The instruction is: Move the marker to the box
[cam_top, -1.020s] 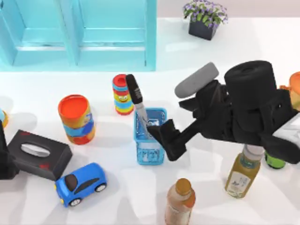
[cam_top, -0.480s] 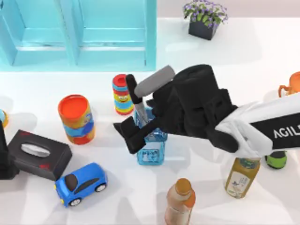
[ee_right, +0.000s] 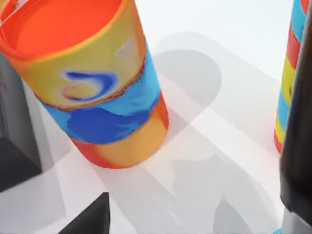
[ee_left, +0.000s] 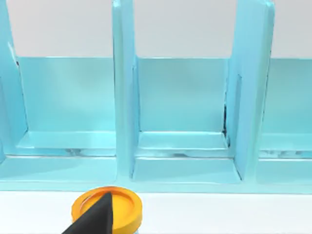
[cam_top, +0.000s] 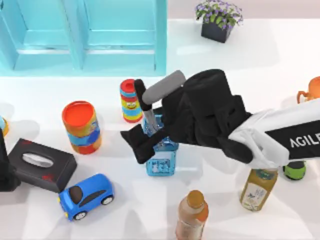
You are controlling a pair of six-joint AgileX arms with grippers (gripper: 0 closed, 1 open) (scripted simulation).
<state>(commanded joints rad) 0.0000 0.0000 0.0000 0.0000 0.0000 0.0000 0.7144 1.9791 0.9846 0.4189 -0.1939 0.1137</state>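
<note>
The marker (cam_top: 144,100) stands tilted in a small blue mesh basket (cam_top: 161,166) at mid-table, black cap up and silvery barrel down inside. My right gripper (cam_top: 139,145) hangs over the basket's left side, just below the cap, open, with nothing seen held. In the right wrist view the marker (ee_right: 298,122) fills the edge as a dark cap above a grey barrel, and one of the fingers (ee_right: 90,219) shows apart from it. A black tissue box (cam_top: 37,165) lies at the left. My left gripper (cam_top: 5,167) is parked at the table's left edge.
An orange-and-blue can (cam_top: 81,126) and a striped stacking toy (cam_top: 130,100) stand left of the basket. A blue toy car (cam_top: 86,196) sits front left, two bottles (cam_top: 191,215) (cam_top: 257,187) front right. A cyan shelf (cam_top: 85,35) and a potted plant (cam_top: 218,17) are behind.
The right arm swung left from beside the basket to over it, reaching the marker; in the last half second it hardly moved. The marker and the left arm stayed put.
</note>
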